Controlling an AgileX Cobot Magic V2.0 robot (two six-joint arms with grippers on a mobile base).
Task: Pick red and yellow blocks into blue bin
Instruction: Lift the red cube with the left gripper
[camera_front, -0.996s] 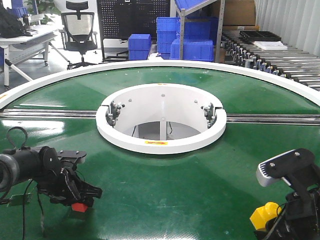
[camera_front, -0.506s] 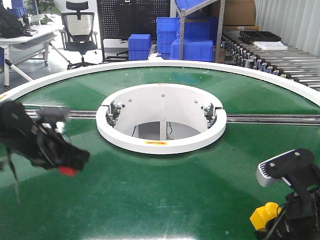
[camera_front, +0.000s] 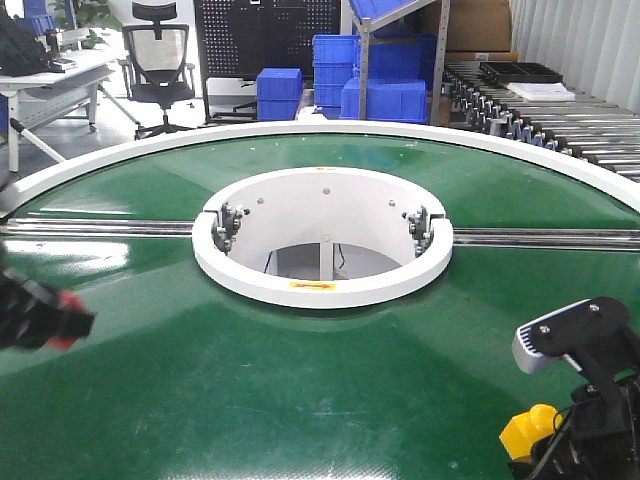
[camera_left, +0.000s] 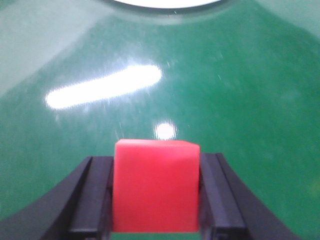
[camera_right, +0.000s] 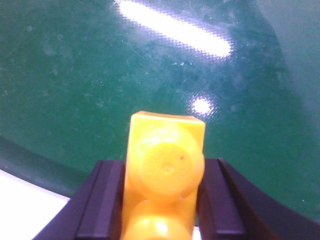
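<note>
In the left wrist view the red cube sits squarely between the black fingers of my left gripper, which is shut on it above the green surface. The front view shows that gripper as a dark blur at the far left edge with a streak of red. My right gripper is shut on the yellow studded brick, held at the bottom right of the front view near the table's white edge. The blue bin is out of view.
The green round table has a white raised ring around its central opening and a metal rail across it. Behind the table stand stacked blue crates, a roller conveyor and an office chair.
My left gripper has risen off the table with the red cube and swung left to the edge of the front view. The right arm and yellow brick have not moved.
</note>
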